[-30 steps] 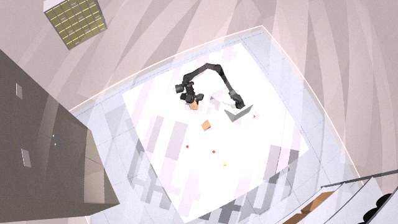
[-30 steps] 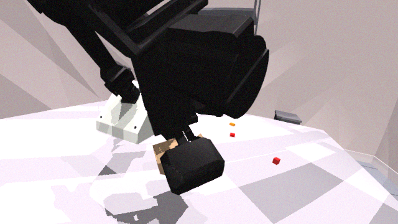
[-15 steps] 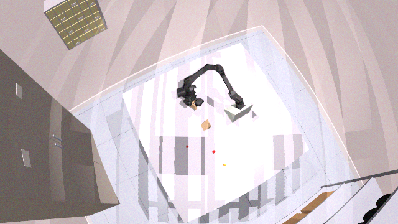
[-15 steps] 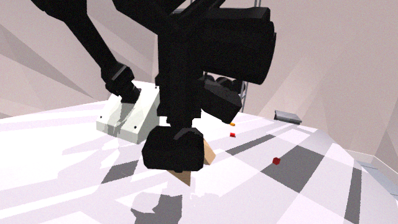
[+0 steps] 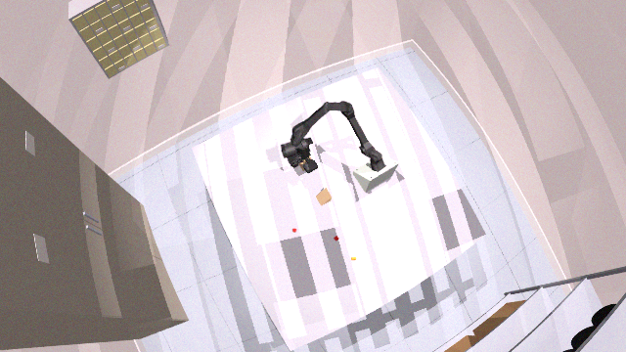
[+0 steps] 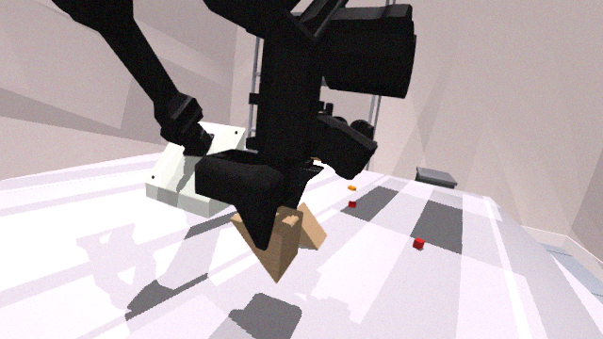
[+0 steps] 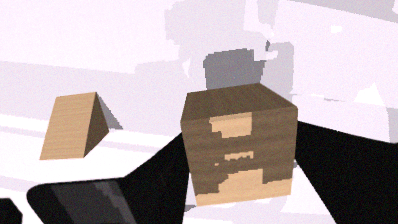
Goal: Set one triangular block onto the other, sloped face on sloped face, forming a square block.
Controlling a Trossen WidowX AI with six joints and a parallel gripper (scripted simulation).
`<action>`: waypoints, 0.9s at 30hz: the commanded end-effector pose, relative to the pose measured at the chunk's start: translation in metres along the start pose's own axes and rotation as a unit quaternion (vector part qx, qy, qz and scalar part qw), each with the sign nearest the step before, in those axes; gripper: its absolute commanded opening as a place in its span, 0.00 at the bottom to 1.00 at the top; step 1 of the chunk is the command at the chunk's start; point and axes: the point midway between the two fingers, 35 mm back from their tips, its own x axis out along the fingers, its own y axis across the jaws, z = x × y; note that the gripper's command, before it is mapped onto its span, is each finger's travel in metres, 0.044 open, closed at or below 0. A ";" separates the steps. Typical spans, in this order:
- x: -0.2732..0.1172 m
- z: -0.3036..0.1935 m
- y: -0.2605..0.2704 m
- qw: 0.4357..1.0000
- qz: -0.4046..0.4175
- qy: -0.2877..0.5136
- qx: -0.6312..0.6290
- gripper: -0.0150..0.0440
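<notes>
My gripper is shut on a wooden triangular block, held above the table with an edge pointing down in the exterior view. In the top view the arm mostly hides this block. The other triangular block rests on the table. It is apart from the held block, to its left in the wrist view, with a broad light face and a dark triangular end showing. In the exterior view it is partly hidden behind the held block.
The pale wedge-shaped base stands under the arm's foot. Two small red cubes and a small orange-yellow piece lie on the table beyond the free block.
</notes>
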 end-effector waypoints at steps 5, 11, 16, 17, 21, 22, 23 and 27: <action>-0.003 0.002 0.002 1.000 -0.010 -0.005 0.018 0.25; -0.009 0.016 0.026 1.000 -0.003 -0.006 0.017 0.25; -0.015 0.026 0.048 1.000 0.002 -0.006 0.017 0.25; -0.016 0.028 0.052 1.000 0.002 -0.006 0.017 0.25; -0.021 0.035 0.070 1.000 0.005 -0.006 0.017 0.25; -0.022 0.036 0.075 1.000 0.005 -0.006 0.017 0.25; -0.024 0.038 0.079 1.000 0.005 -0.005 0.017 0.25; -0.029 0.043 0.098 1.000 0.006 -0.005 0.016 0.25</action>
